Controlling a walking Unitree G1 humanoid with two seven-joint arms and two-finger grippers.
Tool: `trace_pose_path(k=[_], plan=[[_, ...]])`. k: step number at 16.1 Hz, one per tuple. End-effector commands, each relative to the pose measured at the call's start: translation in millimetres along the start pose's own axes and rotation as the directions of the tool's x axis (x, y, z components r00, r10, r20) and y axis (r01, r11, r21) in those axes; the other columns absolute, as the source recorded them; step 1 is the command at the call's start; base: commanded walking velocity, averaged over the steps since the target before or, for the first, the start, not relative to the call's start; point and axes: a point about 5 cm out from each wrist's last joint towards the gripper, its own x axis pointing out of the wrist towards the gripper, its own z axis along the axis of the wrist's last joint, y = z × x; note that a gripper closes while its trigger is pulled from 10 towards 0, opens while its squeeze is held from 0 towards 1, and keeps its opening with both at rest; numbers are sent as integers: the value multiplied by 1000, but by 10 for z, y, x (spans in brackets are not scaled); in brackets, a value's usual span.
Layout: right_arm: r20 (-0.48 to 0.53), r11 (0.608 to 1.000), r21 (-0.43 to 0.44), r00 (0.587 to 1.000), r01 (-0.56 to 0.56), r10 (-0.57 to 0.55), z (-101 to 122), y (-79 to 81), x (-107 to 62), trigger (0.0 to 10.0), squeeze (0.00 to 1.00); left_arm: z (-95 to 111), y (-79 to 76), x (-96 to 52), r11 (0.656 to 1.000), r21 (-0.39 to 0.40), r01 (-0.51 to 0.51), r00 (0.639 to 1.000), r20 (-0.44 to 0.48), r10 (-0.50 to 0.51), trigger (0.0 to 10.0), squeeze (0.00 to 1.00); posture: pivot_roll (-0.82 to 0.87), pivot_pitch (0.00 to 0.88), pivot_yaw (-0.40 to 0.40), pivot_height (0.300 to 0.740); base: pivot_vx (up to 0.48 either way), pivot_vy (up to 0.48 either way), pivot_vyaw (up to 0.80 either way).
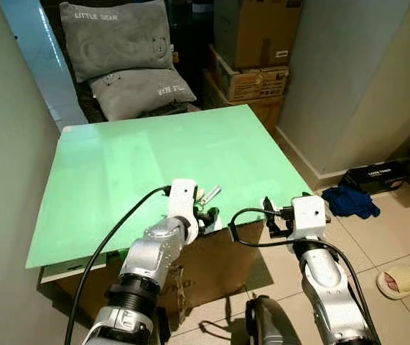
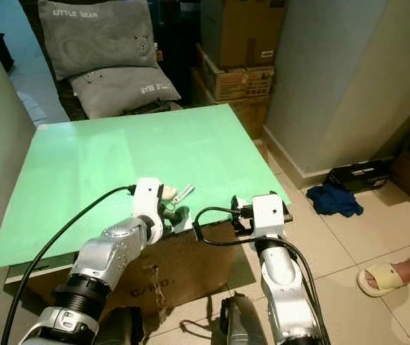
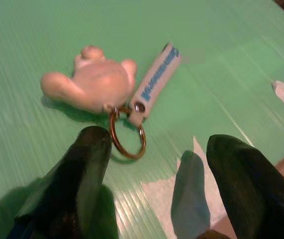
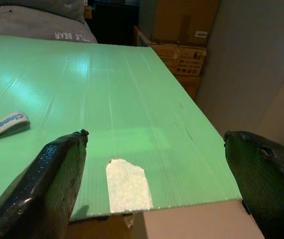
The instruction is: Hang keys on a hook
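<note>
The keys lie near the front edge of the green table: a cream bear-shaped charm, a grey strap tag with blue lettering and a brass ring. My left gripper is open just short of the ring, low over the table, one black finger on each side of it. In the left eye view the keys sit just beyond the left gripper. My right gripper is open with nothing in it, at the table's front right corner.
Two grey pillows rest on a chair behind the table, with cardboard boxes beside them. A wall runs along the left. On the tiled floor at right lie a blue cloth, a black box and a person's sandalled foot.
</note>
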Motion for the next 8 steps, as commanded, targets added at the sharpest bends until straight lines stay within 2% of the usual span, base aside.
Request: trace_pose_path(k=[1,3,4,5,6,8], plan=[[8,1000,-11,1000,-6,6,32,2,-4,10000,0,78,-44,27,1000,24,6,1000,16,-6,10000,0,-126,0,26,632,0,0,0],[4,1000,-9,1000,-5,5,26,6,-11,10000,0,109,-43,58,1000,-8,-14,1000,20,14,9294,0,-124,0,28,632,0,0,0],[2,1000,-9,1000,-5,5,24,10,-13,10000,0,92,-36,79,999,-28,-27,1000,7,27,6588,0,-124,0,30,632,0,0,0],[1,1000,-8,1000,-5,5,24,13,-15,10000,0,80,-34,87,999,-31,-31,1000,1,31,6588,0,-124,0,31,632,0,0,0],[0,1000,-7,1000,-5,5,24,17,-13,10000,0,40,-24,106,999,-4,-48,999,-14,48,0,0,-125,0,32,632,0,0,0],[0,1000,-6,1000,-5,5,25,21,-12,10000,0,13,-16,111,998,9,-56,998,-20,56,0,0,-126,0,32,632,0,0,0]])
